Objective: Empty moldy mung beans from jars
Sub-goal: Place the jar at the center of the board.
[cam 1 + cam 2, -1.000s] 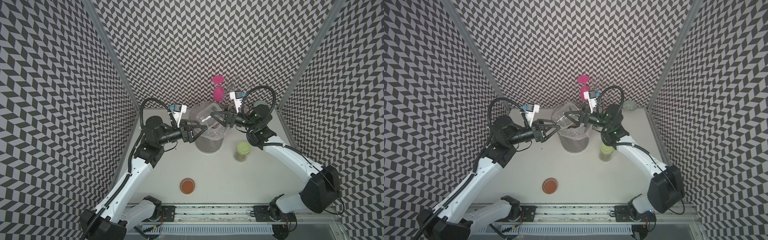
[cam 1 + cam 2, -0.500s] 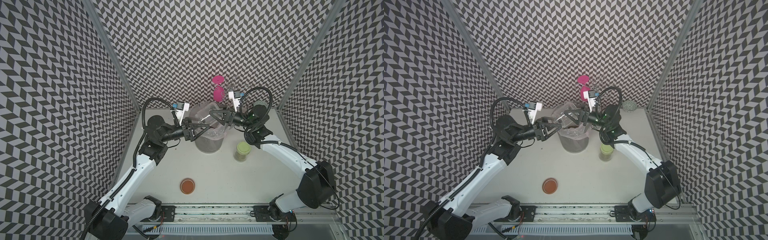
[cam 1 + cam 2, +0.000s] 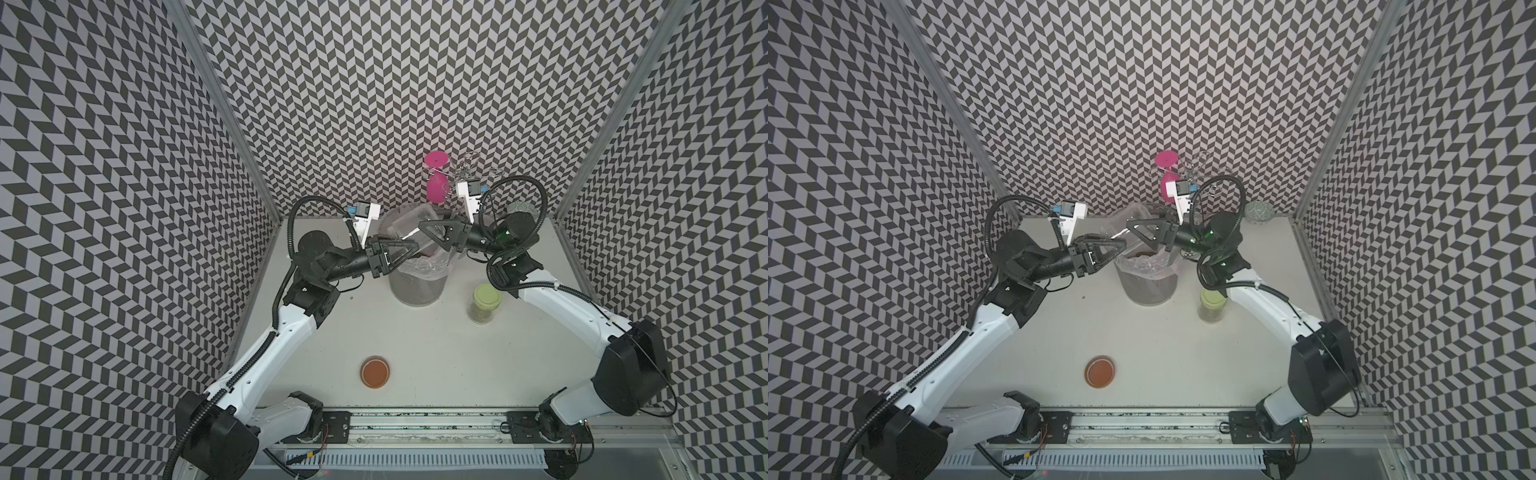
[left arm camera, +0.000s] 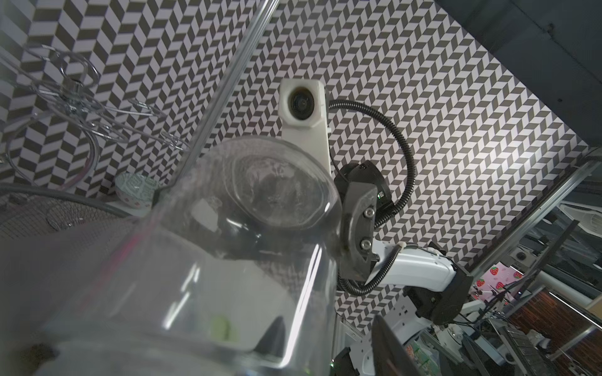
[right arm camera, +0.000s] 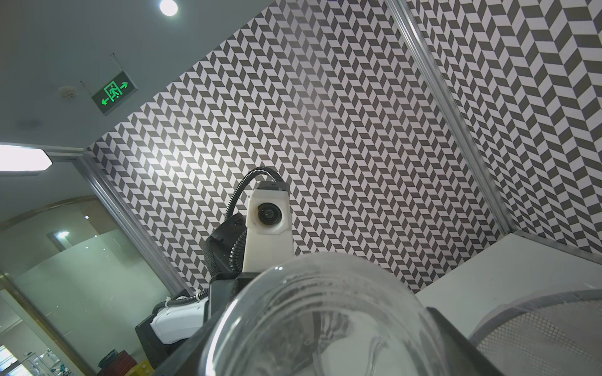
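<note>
Glass jar clamped in right gripper over bin; left gripper grip unclear.

Bright even light; close jar blurred.

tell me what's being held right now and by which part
The lidless glass jar, tilted over the bin: right gripper clamps its glass wall; left gripper is at it too, grip unclear.
</note>
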Available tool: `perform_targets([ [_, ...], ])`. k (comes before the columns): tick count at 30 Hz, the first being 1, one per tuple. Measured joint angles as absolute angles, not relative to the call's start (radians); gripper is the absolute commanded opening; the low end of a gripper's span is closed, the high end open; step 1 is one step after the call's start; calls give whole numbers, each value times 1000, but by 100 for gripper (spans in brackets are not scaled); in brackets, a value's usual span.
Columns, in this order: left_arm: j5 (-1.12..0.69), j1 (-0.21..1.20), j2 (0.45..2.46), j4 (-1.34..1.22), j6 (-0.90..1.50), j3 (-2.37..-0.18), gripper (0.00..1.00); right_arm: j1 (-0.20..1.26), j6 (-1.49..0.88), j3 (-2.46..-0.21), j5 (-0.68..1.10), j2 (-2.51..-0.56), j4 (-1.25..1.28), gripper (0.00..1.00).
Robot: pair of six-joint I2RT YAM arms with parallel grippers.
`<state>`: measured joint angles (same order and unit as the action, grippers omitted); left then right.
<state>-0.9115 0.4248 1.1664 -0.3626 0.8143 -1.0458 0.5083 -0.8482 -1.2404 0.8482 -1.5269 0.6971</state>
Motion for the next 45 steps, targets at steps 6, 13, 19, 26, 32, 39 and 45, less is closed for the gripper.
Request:
perform_targets([
  [6, -903, 422, 1167, -393, 777, -1046, 4, 508, -913, -1240, 879, -1527, 712, 67],
  [13, -900, 422, 1160, -381, 762, -1044, 0, 508, -933, -1231, 888, -1531, 727, 72],
  [19, -871, 420, 1151, -325, 723, -1047, 0, 500, -908, -1224, 887, -1547, 714, 99],
  [26, -812, 405, 1150, -97, 641, -1062, 0, 444, -866, -1225, 886, -1560, 681, 99],
  [32, -736, 405, 1150, 121, 538, -1147, 0, 397, -812, -1225, 883, -1536, 609, 99],
  [39, -548, 405, 1127, 424, 409, -1308, 0, 361, -673, -1228, 850, -1441, 423, 99],
  [45, -358, 390, 1132, 648, 354, -1393, 0, 355, -547, -1228, 815, -1350, 255, 99],
])
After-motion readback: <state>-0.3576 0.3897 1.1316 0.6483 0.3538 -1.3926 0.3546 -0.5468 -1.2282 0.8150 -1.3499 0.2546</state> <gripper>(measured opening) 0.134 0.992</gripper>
